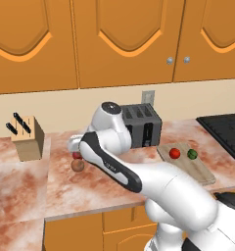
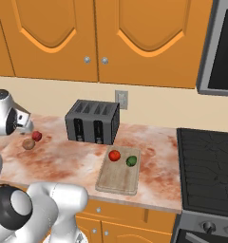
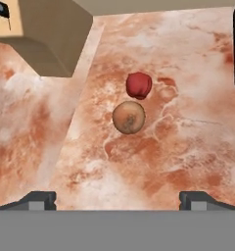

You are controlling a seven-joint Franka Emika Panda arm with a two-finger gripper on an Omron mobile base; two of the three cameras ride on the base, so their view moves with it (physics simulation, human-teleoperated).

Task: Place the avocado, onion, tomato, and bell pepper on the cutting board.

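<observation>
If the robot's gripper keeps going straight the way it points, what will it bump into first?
Probably the onion. The open gripper points down at the counter, with the onion nearly centred ahead and the bell pepper just past it. Depth is hard to judge.

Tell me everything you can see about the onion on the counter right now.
The onion is a small round tan-brown ball with a dull, slightly mottled skin and a darker spot on top. It sits on the marbled reddish countertop, left of the toaster, off the cutting board. A dark red lumpy bell pepper lies right beside it, perhaps touching. Nothing grips it.
</observation>
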